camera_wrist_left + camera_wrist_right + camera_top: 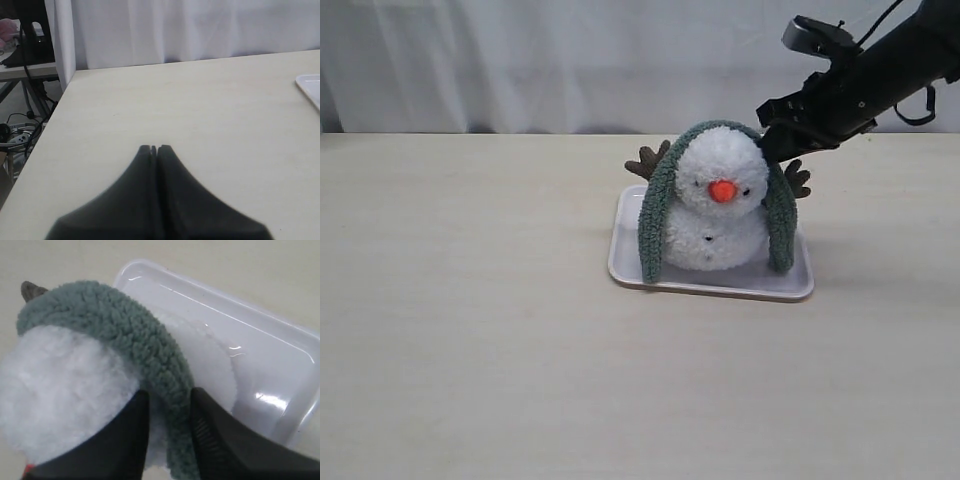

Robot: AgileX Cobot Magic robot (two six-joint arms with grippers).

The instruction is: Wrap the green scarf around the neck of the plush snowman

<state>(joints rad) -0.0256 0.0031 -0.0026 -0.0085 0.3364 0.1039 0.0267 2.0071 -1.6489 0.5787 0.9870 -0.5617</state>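
The fuzzy grey-green scarf (665, 190) is seen draped over the fluffy white plush snowman (718, 205) on the white plastic tray (630, 265), not at the neck. The left gripper (154, 148) is shown closed, empty. The right gripper (167, 405) is narrowly parted around the scarf; a snag could topple the snowman.
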